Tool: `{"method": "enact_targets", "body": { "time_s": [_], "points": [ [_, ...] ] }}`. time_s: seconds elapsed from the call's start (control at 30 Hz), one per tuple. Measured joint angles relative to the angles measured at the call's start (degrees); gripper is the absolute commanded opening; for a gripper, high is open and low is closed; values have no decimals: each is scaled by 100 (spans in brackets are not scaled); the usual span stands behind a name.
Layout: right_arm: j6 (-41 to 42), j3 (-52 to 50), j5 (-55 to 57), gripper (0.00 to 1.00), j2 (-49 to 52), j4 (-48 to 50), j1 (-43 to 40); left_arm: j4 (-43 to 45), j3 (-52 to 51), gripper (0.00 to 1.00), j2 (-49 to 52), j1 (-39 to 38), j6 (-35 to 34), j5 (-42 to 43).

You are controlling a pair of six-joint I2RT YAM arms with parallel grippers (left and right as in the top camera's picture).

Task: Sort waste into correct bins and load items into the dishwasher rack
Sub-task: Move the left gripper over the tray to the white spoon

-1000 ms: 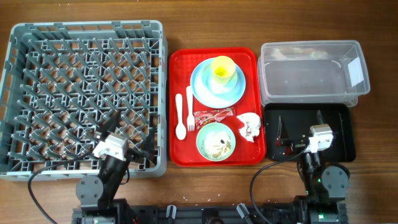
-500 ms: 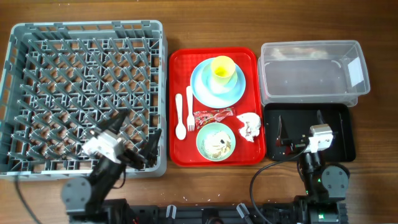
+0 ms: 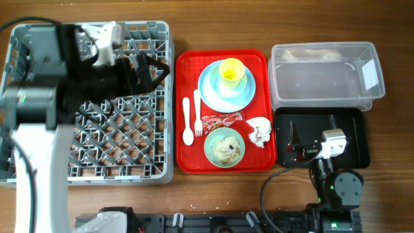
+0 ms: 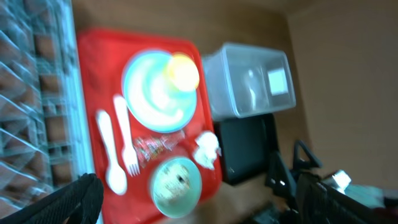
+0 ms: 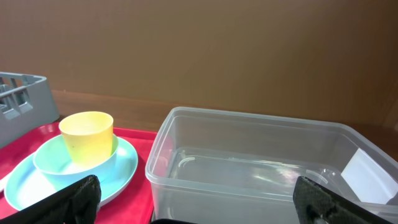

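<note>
surface: brown wooden table [image 3: 213, 194], seen from above, with a brown wall behind it in the right wrist view.
left gripper [image 3: 150, 70]: jaws spread wide, nothing between them. it hangs above the upper right part of the dishwasher rack [image 3: 123, 149], fingers pointing toward the red tray [image 3: 187, 65], apart from everything on it.
right gripper [image 3: 312, 129]: jaws spread and empty, above the black tray [image 3: 352, 139]. the clear tub [image 3: 323, 74] lies just beyond it.
on the red tray: one plate [image 3: 213, 94] with a light blue bowl on it, one yellow cup [image 3: 232, 70] in that bowl, one bowl [image 3: 208, 147] holding food scraps [image 3: 226, 147], one fork [image 3: 197, 113] beside one spoon [image 3: 187, 122], one wrapper [image 3: 222, 120], one napkin [image 3: 259, 131].
bins: two, both right of the red tray.
left arm: raised high, reaching across the rack, blurred.
right arm: folded low at the near table edge.
</note>
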Motion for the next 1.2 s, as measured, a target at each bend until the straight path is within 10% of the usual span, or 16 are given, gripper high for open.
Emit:
{"method": "enact_targets", "body": {
  "time_s": [0.07, 0.1, 0.33, 0.47, 0.8, 1.2],
  "points": [
    [0, 0, 0, 100, 0, 0, 0, -133, 2, 12, 339, -7, -96, 216],
    [0, 0, 0, 100, 0, 0, 0, -164, 4, 4, 485, -15, -101, 262],
    [0, 0, 2, 100, 0, 0, 0, -420, -151, 4, 944, -470, -774, -608],
    [0, 0, 0, 100, 0, 0, 0, -256, -678, 20, 946, -1419, -1360, -1600],
    [0, 0, 0, 100, 0, 0, 0, 1661, -2004, 33, 984, -2968, -2437, -3899],
    [0, 0, 2, 100, 0, 0, 0, 2885, -3279, 4, 992, -3064, -2616, -4343]
  ]
}}
